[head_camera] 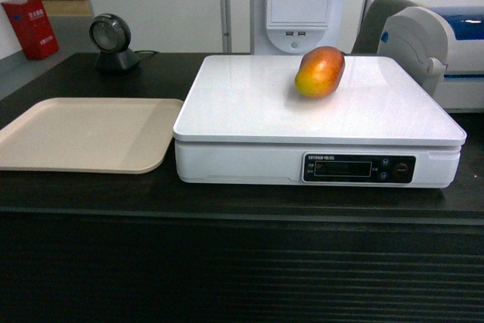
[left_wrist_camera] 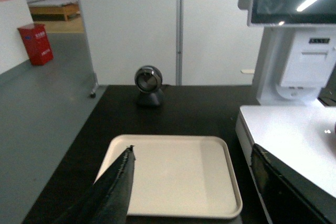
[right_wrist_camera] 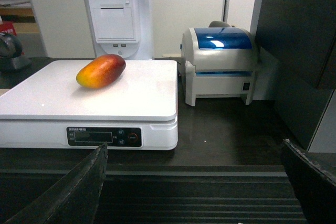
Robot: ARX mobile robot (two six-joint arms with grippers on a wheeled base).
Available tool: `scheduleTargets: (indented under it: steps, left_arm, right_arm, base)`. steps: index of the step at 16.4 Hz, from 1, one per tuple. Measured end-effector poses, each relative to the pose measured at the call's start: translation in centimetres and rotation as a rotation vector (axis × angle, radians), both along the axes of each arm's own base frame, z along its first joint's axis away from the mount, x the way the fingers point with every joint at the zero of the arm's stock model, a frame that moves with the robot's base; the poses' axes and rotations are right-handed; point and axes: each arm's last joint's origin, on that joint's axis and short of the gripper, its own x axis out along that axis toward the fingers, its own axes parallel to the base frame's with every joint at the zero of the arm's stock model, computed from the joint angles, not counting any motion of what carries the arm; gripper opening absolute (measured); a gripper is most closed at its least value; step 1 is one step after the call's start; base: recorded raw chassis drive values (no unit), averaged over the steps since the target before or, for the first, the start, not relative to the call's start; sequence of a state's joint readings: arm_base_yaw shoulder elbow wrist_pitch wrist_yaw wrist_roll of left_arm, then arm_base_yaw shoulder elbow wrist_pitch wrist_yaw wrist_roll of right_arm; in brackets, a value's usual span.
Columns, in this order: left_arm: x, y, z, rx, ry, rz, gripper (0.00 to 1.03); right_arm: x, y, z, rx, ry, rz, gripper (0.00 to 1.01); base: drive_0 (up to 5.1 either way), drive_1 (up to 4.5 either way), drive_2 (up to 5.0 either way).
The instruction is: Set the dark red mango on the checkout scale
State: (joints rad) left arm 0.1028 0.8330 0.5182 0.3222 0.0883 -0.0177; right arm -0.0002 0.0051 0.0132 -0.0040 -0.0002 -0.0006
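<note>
- Already the dark red mango lies on the white scale, on the far part of its flat top, to the right of the middle.
- So the job looks done to me; the mango sits alone and nothing touches it.
- Left gripper is partly open and holds nothing. It hangs in front of the beige tray, just left of the scale.
- Right gripper is wide open, with nothing in it. It hangs in front of the scale, low by the dark checkout.
- Next, I think, the arms only need to stay away and not bump the scale.
- Right of the scale, the printer is near. The space there is tight.
- Behind the scale a white stand is close.
- Over the tray there is more open room.
</note>
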Motion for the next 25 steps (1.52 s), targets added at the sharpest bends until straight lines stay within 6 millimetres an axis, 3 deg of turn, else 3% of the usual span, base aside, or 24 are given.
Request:
scheduleTargets:
  steps: [6,13,22,25]
  left_arm:
    - [-3.4,-1.8,-6.0,0.001,0.013,-0.021,0.02]
    - [-5.8,-1.7,-9.1,0.003,0.013,-0.013,0.02]
    - [-7.5,-1.7,-11.3,0.002,0.015,-0.013,0.02]
    - [-7.9,-1.7,-11.1,0.003,-0.008,-0.013,0.02]
  right_arm:
    - [0.0,0.0,0.0,0.0,0.0,0.0,0.98]
    - [0.0,0.0,0.0,0.0,0.0,0.0,0.98]
    - [0.0,0.0,0.0,0.0,0.0,0.0,0.98]
    - [0.0,0.0,0.0,0.0,0.0,0.0,0.98]
  base:
    - [0.0,0.0,0.0]
    - [0.0,0.0,0.0]
    - [0.0,0.0,0.0]
    - [0.0,0.0,0.0]
